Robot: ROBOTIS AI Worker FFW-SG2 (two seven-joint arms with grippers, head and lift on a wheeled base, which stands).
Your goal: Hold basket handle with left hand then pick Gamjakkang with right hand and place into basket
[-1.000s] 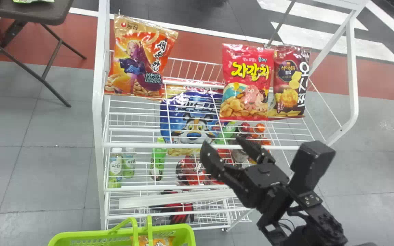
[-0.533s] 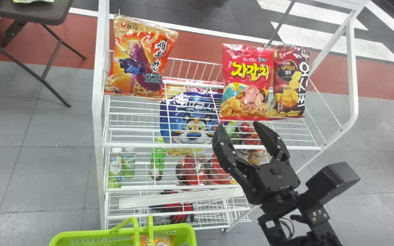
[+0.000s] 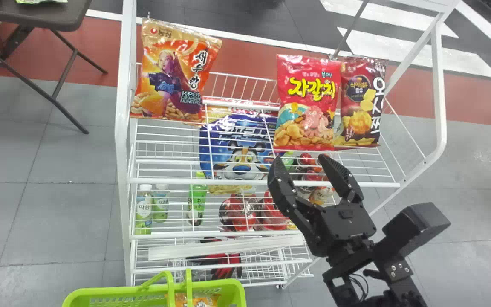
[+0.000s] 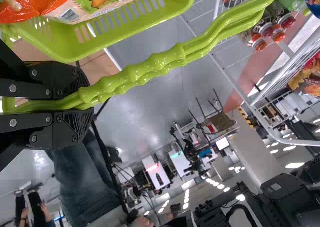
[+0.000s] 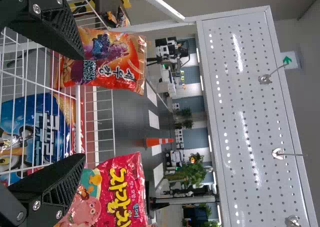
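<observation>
The right gripper (image 3: 300, 159) points forward, fingers spread apart; the left gripper (image 4: 80, 105) is clamped.

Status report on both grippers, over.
Left gripper shut on basket handle. Right gripper open, empty, before white rack. Which bag is Gamjakkang: cannot tell. Nothing seen blocking red bag.

The fingers (image 4: 85, 98) grip the green basket's handle (image 4: 145, 72).
</observation>
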